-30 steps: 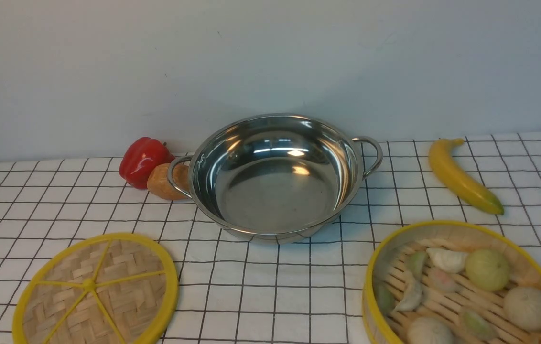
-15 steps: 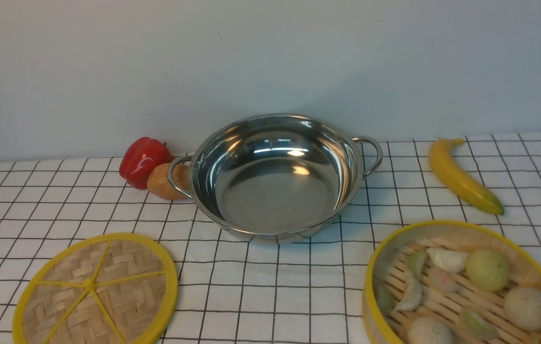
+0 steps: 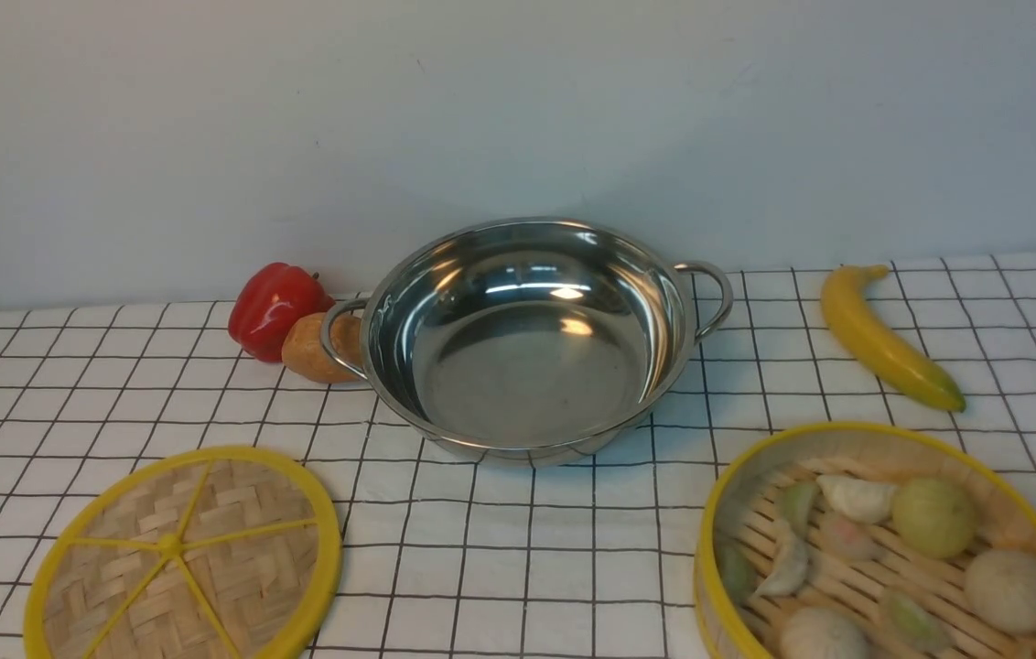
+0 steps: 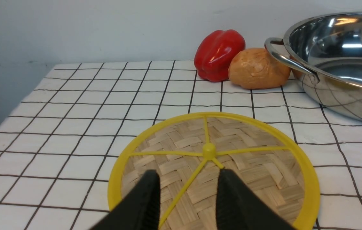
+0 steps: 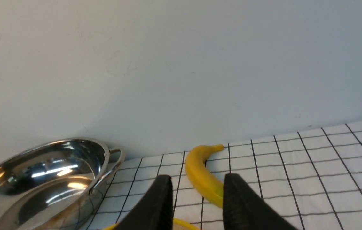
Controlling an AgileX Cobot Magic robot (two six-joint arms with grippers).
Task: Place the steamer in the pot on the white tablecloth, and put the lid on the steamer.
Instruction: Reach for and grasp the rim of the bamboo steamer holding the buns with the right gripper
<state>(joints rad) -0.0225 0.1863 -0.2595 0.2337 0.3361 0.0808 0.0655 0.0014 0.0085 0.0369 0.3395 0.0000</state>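
Left gripper (image 4: 188, 174): black fingers apart, nothing between them, poised above the near part of the lid (image 4: 248, 166). Right gripper (image 5: 198, 177): fingers equally spread, nothing held, pointing toward the banana (image 5: 197, 163) and the far wall. Lid flat on the white tablecloth (image 3: 518, 549) at near left, yellow spokes up, well apart from the pot (image 3: 527, 348). Pot upright in the middle, toward the far side, shiny and bare inside, one loop handle to each side. Steamer (image 3: 875, 428) at near right on the cloth, uncovered, holding pale dumplings and buns on its slatted floor, partly cut off by the near edge of the front view. Red pepper (image 3: 273, 309) and brown lump (image 3: 312, 348) just left of the pot, the lump right at the left handle, contact impossible to tell. Banana lying at far right, beyond the steamer, apart from both pot and steamer.
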